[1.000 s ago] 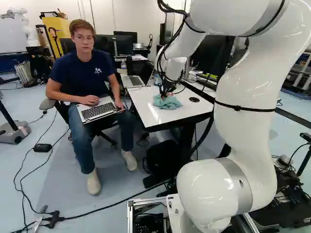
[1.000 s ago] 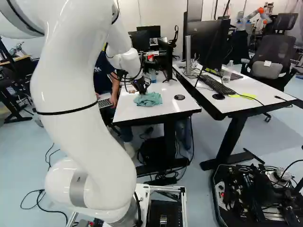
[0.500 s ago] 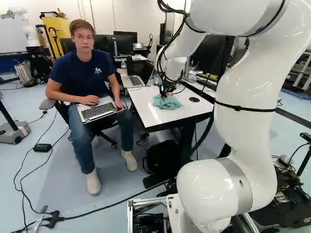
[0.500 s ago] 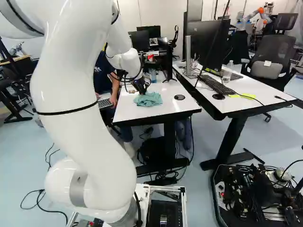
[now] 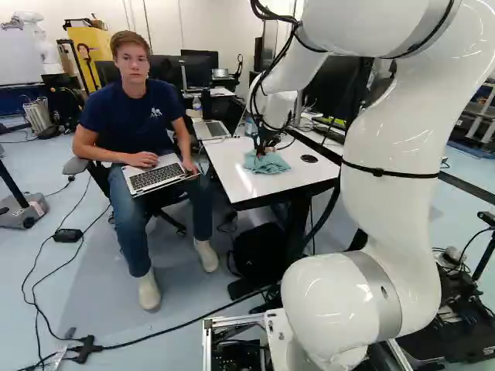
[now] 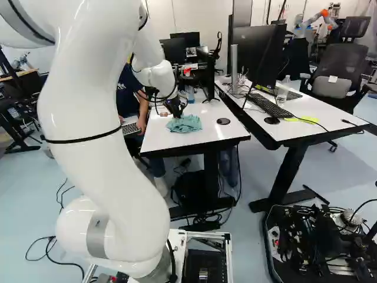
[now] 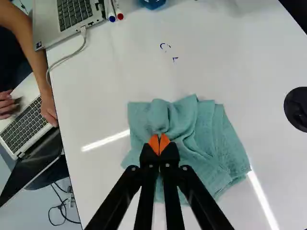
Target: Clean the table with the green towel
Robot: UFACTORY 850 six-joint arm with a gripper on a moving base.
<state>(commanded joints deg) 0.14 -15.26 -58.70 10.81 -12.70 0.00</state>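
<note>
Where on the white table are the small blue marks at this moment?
In the wrist view, the small blue marks are ahead of the tool, between the green towel and the blue object.

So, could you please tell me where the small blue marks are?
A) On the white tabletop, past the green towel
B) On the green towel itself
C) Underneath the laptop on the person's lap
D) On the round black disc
A: the wrist view shows the blue marks on the white tabletop, ahead of the fingers and beyond the edge of the green towel.
</note>
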